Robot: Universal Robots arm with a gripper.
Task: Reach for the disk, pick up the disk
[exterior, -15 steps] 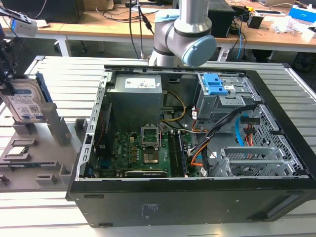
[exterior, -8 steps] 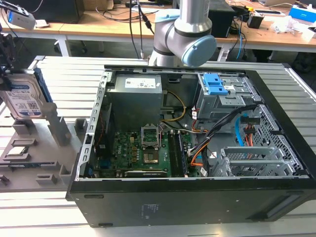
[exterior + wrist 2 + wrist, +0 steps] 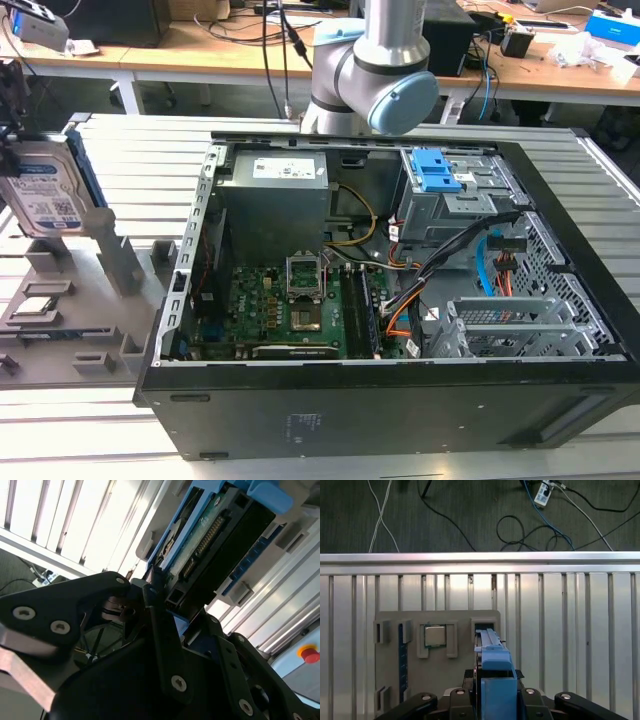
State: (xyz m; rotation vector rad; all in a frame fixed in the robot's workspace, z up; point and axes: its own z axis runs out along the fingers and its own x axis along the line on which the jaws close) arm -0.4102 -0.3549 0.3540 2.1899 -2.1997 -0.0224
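Note:
The disk (image 3: 45, 195) is upright at the exterior view's far left, its white-and-blue label facing the camera and a blue rail along its edge. It stands just above the grey fixture (image 3: 85, 300). My gripper (image 3: 12, 135) comes down onto its top at the picture's edge. In the first wrist view the disk (image 3: 493, 660) runs edge-on, blue rail up, between my black fingers (image 3: 470, 674), which press against both sides. The second wrist view shows the disk's (image 3: 210, 535) green circuit-board side and connector right beyond a finger (image 3: 160, 625). My gripper is shut on the disk.
An open black computer case (image 3: 560, 300) takes up the middle of the slatted metal table (image 3: 130, 160), with a grey power-supply box (image 3: 275, 190) and blue drive bay (image 3: 440, 170) inside. The fixture holds a processor chip (image 3: 435, 636). Beyond the table edge (image 3: 480, 558) cables lie on the floor.

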